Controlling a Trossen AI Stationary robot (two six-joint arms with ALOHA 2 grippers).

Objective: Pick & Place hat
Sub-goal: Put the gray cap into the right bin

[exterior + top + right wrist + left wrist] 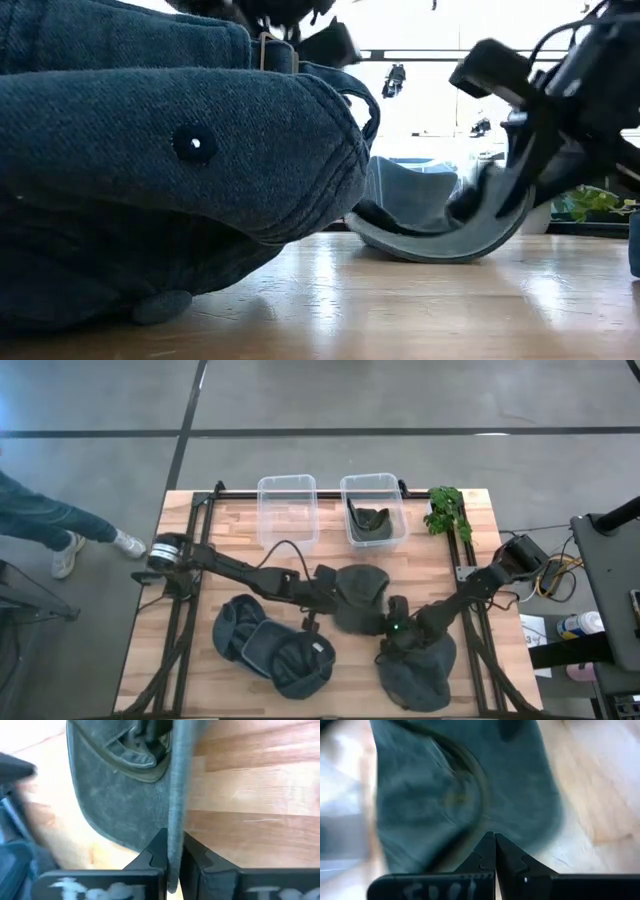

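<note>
A dark denim hat (360, 595) lies at the table's middle, with my right gripper on it. My left gripper (330, 592) is shut at the hat's left side. My right gripper (390, 616) is shut on the hat's brim at its near right. The low view shows the brim (450, 245) curling up off the wood toward my right gripper (505, 195), while the hat's other side (375, 218) rests on the table. My left gripper has its shut fingertips (494, 837) above the hat, slanting down from the table's left. No cloth lies between them. My right gripper pinches the brim's edge (176, 815) between its two fingers, one on each face. It slants down from the table's right. The brim stands on edge between the fingers and bends up off the table.
Two clear bins stand at the far edge: the left one (288, 510) and the right one (373, 545), which holds a dark hat (372, 525). A plant (447, 510) is at the far right. More denim hats lie near left (270, 645) and near right (415, 672). A person's leg (60, 525) shows left of the table.
</note>
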